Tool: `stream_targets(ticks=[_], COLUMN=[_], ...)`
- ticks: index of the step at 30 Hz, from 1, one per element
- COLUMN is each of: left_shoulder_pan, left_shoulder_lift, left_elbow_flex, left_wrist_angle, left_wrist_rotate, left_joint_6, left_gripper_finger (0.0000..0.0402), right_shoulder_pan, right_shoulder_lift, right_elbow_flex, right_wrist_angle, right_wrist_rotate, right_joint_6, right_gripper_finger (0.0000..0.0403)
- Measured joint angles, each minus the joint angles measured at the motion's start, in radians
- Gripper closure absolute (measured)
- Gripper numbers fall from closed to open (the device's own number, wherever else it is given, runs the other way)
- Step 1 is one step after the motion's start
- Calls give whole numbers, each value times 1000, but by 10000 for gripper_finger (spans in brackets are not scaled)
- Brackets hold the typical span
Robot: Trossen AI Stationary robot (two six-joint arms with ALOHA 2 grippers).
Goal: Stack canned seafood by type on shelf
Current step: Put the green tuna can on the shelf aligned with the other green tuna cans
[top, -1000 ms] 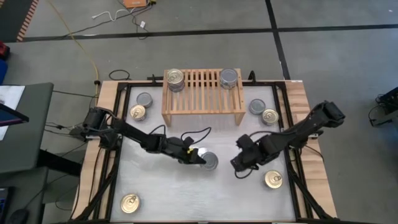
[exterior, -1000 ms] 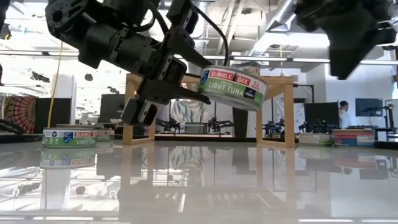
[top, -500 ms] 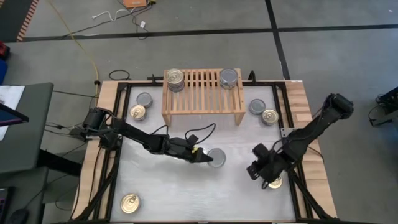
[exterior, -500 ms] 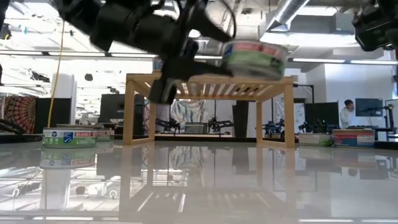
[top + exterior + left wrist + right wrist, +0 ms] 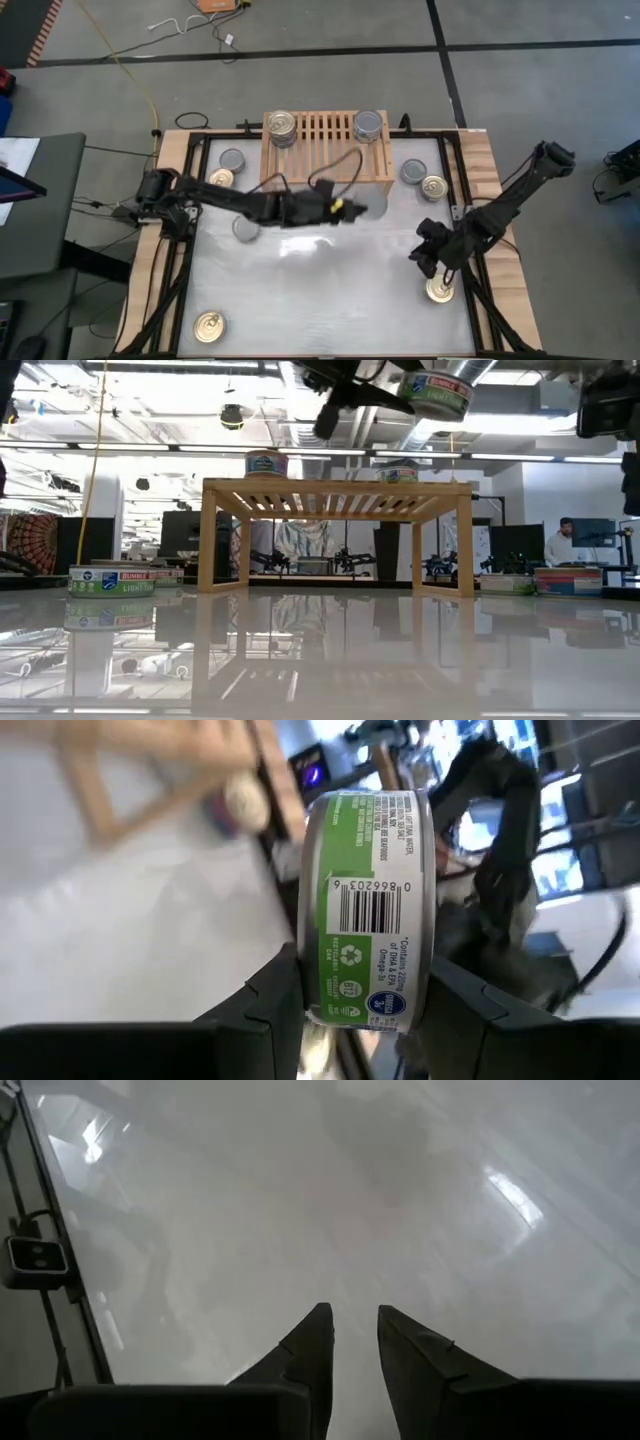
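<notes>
My left gripper [image 5: 358, 209] is shut on a green-labelled tuna can [image 5: 370, 900] with a silver top. It holds the can high in the air just in front of the light-wood shelf [image 5: 325, 160]; in the low view the can [image 5: 437, 392] hangs above the shelf top [image 5: 335, 495]. On the shelf's far edge stand a gold-topped stack [image 5: 281, 127] at the left and a silver-topped stack [image 5: 368, 125] at the right. My right gripper [image 5: 355, 1325] is open with nothing between its fingers, above the table beside a gold-topped can [image 5: 440, 290] at the near right. My left gripper pinches the can between its two fingers [image 5: 285, 995], one on each flat face, near the rim [image 5: 325, 1005]. The fingers come about level from the table's left. The can is lifted clear, roughly level, its label side toward the wrist camera.
Loose cans lie on the table: a silver one [image 5: 232, 159] and a gold one [image 5: 221, 179] left of the shelf, a silver one [image 5: 413, 171] and a gold one [image 5: 433, 187] right of it, and a gold one [image 5: 208, 325] at the near left. The table's middle is bare.
My left gripper has risen with the can and carried it toward the far and right edges, up to above the shelf's front; the can has gone from tilted to roughly level. My right gripper has drawn back toward the table's right edge, near the gold-topped can.
</notes>
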Motion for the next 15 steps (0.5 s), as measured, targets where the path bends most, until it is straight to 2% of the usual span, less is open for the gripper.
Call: stream_targets(ticks=[9,15], left_shoulder_pan=[218,291], left_shoulder_lift=[6,69], left_elbow_flex=[74,122], left_wrist_angle=[-52,-94], left_wrist_rotate=[138,238], left_joint_6=[32,32], left_gripper_finger=[260,260], right_shoulder_pan=[-38,-56], right_shoulder_lift=[-28,-27], right_elbow_flex=[-3,-3], right_wrist_angle=[55,63], right_wrist_rotate=[36,51], right_joint_6=[-23,-22], right_gripper_finger=[295,295])
